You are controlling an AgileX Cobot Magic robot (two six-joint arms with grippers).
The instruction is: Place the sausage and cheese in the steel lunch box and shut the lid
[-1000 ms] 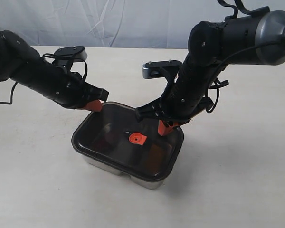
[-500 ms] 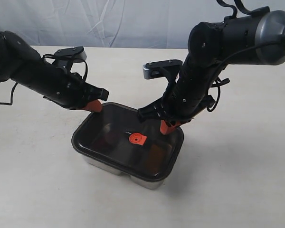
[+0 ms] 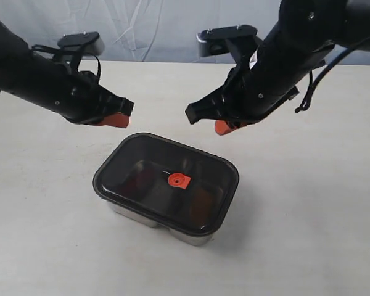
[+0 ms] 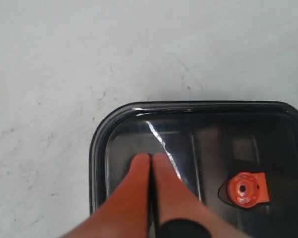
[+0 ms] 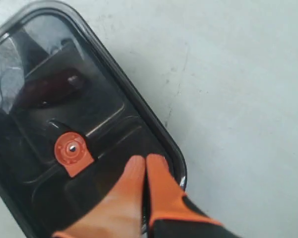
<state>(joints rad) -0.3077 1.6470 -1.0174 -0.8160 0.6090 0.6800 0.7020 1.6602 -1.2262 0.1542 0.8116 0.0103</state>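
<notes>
Lid [image 3: 166, 179] sits on box [image 3: 194, 237], below and between left end effector [image 3: 114, 119] and right end effector [image 3: 225, 127], both fully closed, empty, not touching it. Sausage [image 5: 47, 89] dim under lid, cheese unclear. Risk: lid only resting, a corner maybe not pressed home, could pop off

Table [image 3: 308, 216]: off-white, matte surface with faint scuffs.
On it: one steel lunch box [image 3: 191, 236], near the middle, standing flat, dark lid [image 3: 142, 172] seated on top.
</notes>
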